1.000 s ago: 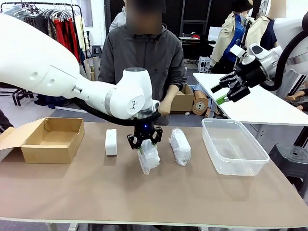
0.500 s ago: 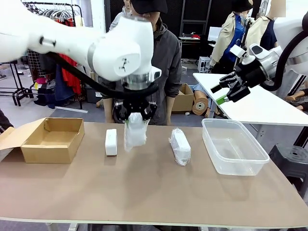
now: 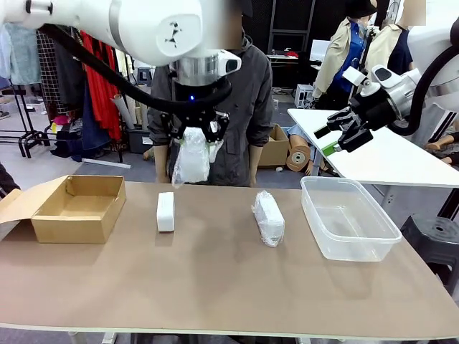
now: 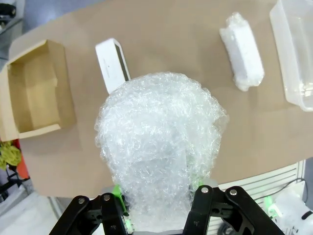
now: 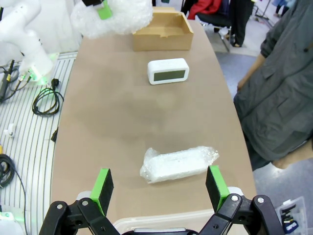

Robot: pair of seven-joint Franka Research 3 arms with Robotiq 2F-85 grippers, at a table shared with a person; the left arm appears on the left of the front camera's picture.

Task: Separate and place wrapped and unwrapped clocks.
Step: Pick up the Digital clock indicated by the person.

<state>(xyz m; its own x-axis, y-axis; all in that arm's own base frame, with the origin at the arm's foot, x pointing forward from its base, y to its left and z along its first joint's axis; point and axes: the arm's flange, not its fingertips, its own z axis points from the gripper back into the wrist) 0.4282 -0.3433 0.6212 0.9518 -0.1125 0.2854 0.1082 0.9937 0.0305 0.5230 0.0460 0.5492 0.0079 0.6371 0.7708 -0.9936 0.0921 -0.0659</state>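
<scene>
3 clocks share a brown table (image 3: 215, 287) with a clear tub (image 3: 358, 249) and a cardboard box (image 3: 77, 228). High above it, the left gripper (image 3: 193, 132) pinches 1 wrapped clock (image 3: 191, 158), which hangs below its fingers. The right gripper (image 3: 324, 141) hovers spread and empty. A 2nd wrapped clock (image 3: 268, 217) lies near the tub, and the bare clock (image 3: 166, 211) near the box.

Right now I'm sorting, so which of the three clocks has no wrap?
The smooth white clock beside the cardboard box. The others wear bubble wrap: the lying clock near the plastic tub and the held clock in the left gripper.
</scene>
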